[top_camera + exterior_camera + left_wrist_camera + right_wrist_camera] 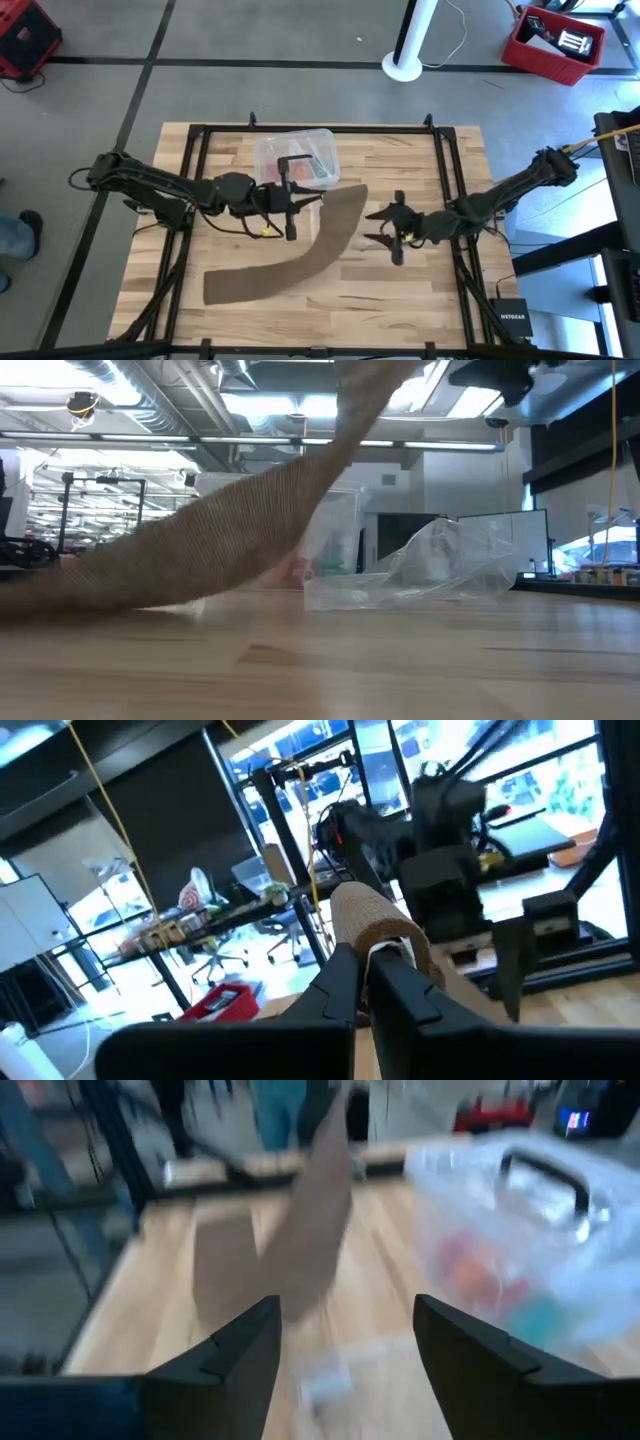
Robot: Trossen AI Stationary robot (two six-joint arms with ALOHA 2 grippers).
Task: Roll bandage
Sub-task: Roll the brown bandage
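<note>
The left gripper [291, 205], mid-frame, pinches the bandage's [300, 262] upper end; the strip curves away to lower left. The right gripper [385, 227], spread empty, waits just right.

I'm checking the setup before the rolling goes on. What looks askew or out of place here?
The bandage is not flat: it lies in a curve across the table, and one end is lifted off the wood, pinched in the shut left hand. The open right hand hovers beside it, holding nothing. Nothing looks spilled or damaged.
</note>
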